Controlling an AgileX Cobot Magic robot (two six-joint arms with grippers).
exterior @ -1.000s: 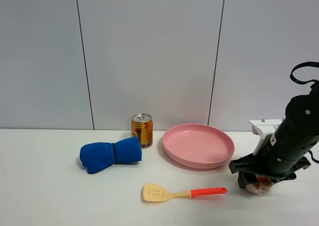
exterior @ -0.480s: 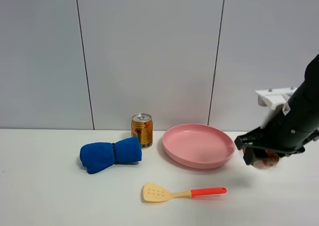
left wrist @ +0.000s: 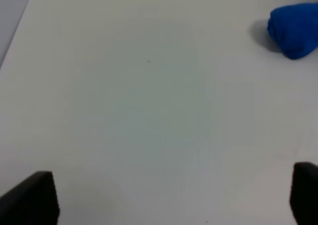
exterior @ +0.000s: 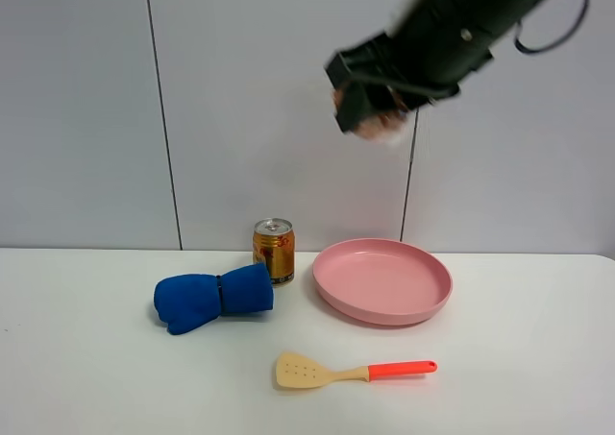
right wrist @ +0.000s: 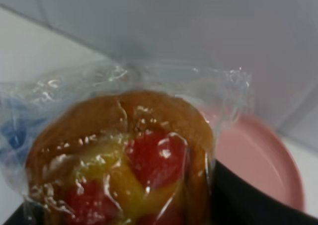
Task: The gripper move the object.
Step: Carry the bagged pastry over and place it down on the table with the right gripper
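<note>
The black-jawed right end effector (exterior: 370, 114), clamped on the small golden-brown, red-spotted muffin in crinkly clear wrap (right wrist: 124, 160), hangs high above the white desk (exterior: 538, 377); slippery film could let it drop.

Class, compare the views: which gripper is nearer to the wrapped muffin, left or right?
Right. The right gripper holds the muffin between its fingers, high above the table. The left gripper hangs over the table near the blue cloth, with no muffin in its view.
</note>
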